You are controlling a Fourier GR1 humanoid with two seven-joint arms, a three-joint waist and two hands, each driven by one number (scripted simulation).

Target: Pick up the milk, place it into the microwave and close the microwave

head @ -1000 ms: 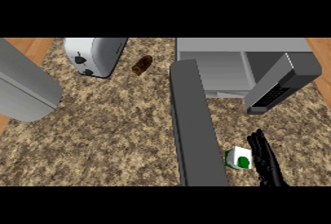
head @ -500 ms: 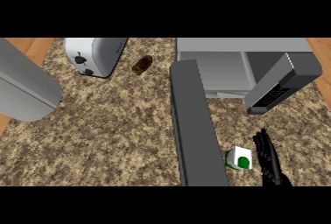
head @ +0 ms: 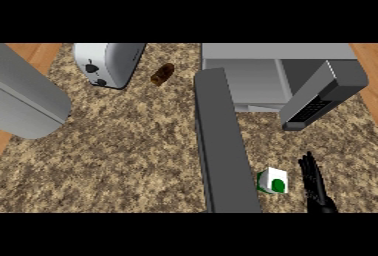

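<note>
Just left of the right robot hand (head: 317,185), apart from it by a narrow strip of speckled bench (head: 133,150): the milk (head: 273,180), a small white carton with a green mark, standing beside the open microwave door (head: 221,145). Fingers of that robot hand straight and together, pointing away from the robot, holding nothing, not touching the carton. Beyond the fingertips, farther from the robot: the microwave (head: 280,75), its grey cavity open, with a dark slanted panel (head: 321,95) at its right side. Door swung out toward the robot, reaching as a long dark slab from the cavity's left edge down past the milk, just left of the carton. Well to the left of the hand and far across the bench: a white toaster (head: 107,62) and, near it, a small brown object (head: 162,73), too small to tell what. At the far left edge, a large grey rounded object; left robot hand out of sight.
</note>
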